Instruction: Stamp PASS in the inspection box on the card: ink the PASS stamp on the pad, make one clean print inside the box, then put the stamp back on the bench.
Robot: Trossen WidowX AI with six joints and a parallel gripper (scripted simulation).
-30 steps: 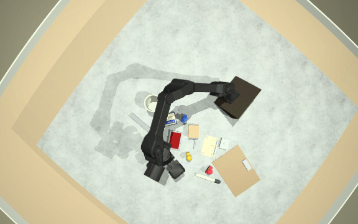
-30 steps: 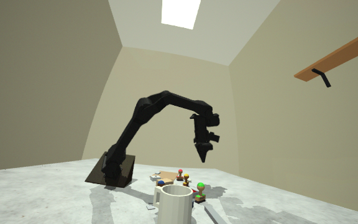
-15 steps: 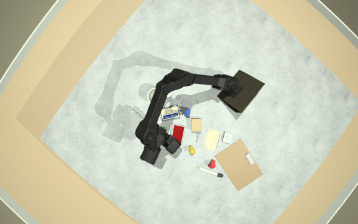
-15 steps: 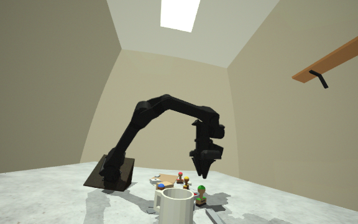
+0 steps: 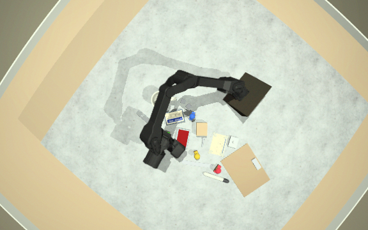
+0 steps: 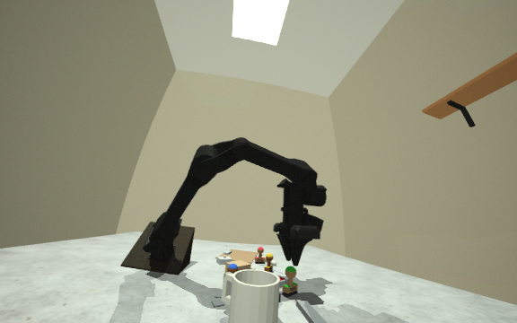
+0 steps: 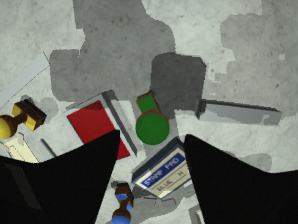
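My gripper (image 6: pixel 292 262) (image 7: pixel 152 137) is open and empty, pointing down above the green-knobbed stamp (image 5: pixel 168 132) (image 6: pixel 290 274) (image 7: pixel 152 129), which stands upright. The knob shows between the fingertips in the wrist view. The open red ink pad (image 5: pixel 183 137) (image 7: pixel 90 125) lies beside this stamp. The blue-labelled stamp pad (image 5: pixel 174 117) (image 7: pixel 162 172) is near it. The cream card (image 5: pixel 217 144) (image 7: pixel 19 150) lies farther off; its box cannot be made out. Other stamps are yellow (image 5: pixel 197 155) (image 6: pixel 269 257) (image 7: pixel 6 127), blue (image 5: pixel 192 115) (image 6: pixel 232 267) (image 7: pixel 121 218) and red (image 5: pixel 218 169) (image 6: pixel 260 250). No stamp lettering is legible.
A white mug (image 6: pixel 255 298) stands near the blue-labelled pad, partly behind the arm from above. A grey bar (image 6: pixel 309 311) (image 7: pixel 240 112) lies near the green stamp. A tan block (image 5: pixel 201 129), a white marker (image 5: pixel 214 177) and a clipboard-like tan board (image 5: pixel 243 176) are farther off.
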